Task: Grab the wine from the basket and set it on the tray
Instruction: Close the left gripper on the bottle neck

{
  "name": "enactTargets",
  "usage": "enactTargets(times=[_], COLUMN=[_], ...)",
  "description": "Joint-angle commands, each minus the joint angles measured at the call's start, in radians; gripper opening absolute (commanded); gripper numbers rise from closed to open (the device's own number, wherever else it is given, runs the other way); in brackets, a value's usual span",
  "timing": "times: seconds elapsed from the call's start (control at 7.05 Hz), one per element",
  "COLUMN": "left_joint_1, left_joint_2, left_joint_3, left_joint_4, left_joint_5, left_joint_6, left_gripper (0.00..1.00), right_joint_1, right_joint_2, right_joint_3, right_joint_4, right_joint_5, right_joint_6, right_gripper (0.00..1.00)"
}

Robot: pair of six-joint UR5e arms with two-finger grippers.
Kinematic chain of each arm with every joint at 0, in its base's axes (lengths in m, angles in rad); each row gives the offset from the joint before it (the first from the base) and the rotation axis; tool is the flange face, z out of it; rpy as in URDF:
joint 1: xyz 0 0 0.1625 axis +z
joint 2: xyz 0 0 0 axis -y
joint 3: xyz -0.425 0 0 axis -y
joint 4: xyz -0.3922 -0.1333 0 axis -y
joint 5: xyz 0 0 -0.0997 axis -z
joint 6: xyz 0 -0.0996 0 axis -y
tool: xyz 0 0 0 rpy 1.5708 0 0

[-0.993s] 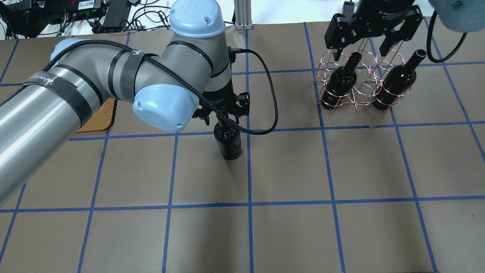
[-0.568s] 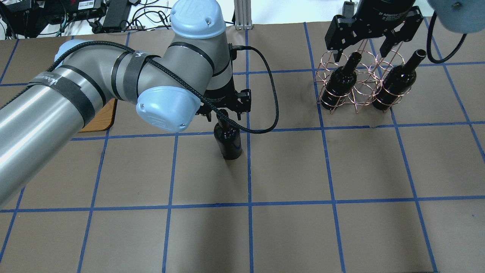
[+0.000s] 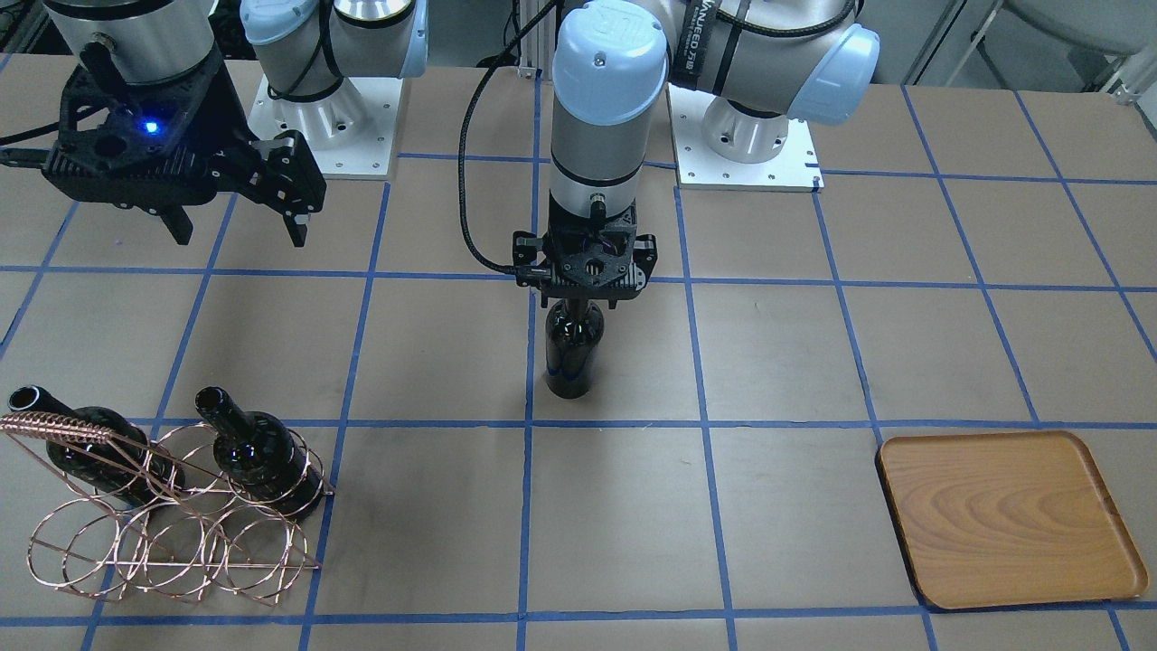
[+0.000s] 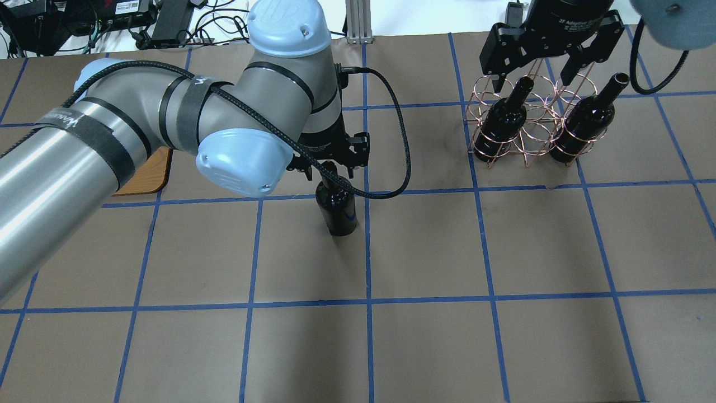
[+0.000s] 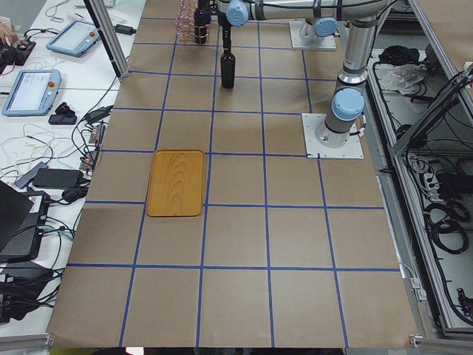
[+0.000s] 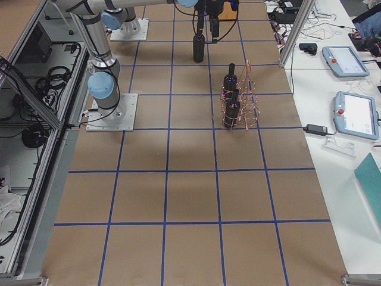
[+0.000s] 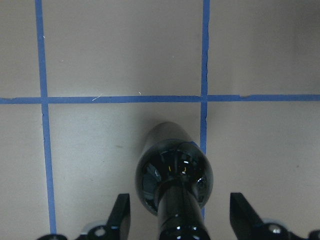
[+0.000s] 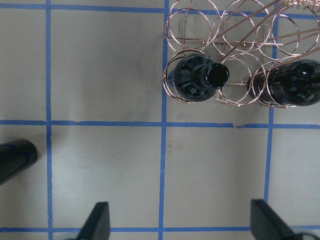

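**Wine clear of basket, standing mid-table; not on tray**

1. Tray (image 3: 1008,515): lies flat on the table (image 4: 425,347) at the robot's left end. It is well apart from the wine and from both grippers.

2. Left gripper (image 7: 180,200): points straight down over the table's centre and straddles the neck of the wine (image 3: 571,357). Its jaws are released. In the wrist view both fingers (image 7: 121,215) stand off the glass, with a visible gap on either side of the neck. No grip on the bottle is evident.

3. Wine: upright, its base on the table beside a blue tape line, roughly midway between tray and basket and touching neither.

4. Basket (image 3: 172,547): rests on the table at the robot's right end. Two further bottles (image 3: 258,452) (image 3: 90,448) stand in its end rings, one ring lying between them.

5. Right gripper (image 3: 239,237): hangs raised above the table on the robot's side of the basket, clear of the wire and of both bottles. Its jaws are spread wide and grasp nothing.
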Motion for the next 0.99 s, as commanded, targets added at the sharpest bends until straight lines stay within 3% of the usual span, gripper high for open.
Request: enactTargets(times=[0.0,0.43,0.57,0.71,0.85], left_joint_1=[0.0,0.0,0.0,0.011,0.04], left_joint_2=[0.003,0.004,0.007,0.032,0.064], left_joint_3=[-0.001,-0.01,-0.01,0.014,0.075], left_joint_4=[-0.004,-0.004,-0.004,-0.004,-0.101], left_joint_5=[0.003,-0.014,-0.013,-0.002,0.002], left_joint_6=[0.008,-0.005,-0.007,0.001,0.043], left_gripper=[0.58,0.1,0.0,0.0,0.0], right_joint_1=[0.002,0.002,0.002,0.002,0.002], right_joint_2=[0.0,-0.002,-0.002,-0.002,-0.002], right_joint_3=[0.002,0.002,0.002,0.002,0.002], right_joint_4=[0.0,0.001,0.0,-0.003,0.0], right_joint_5=[0.002,0.002,0.002,0.003,0.003], right_joint_6=[0.0,0.0,-0.002,-0.002,-0.002], right_gripper=[1.0,1.0,1.0,1.0,1.0])
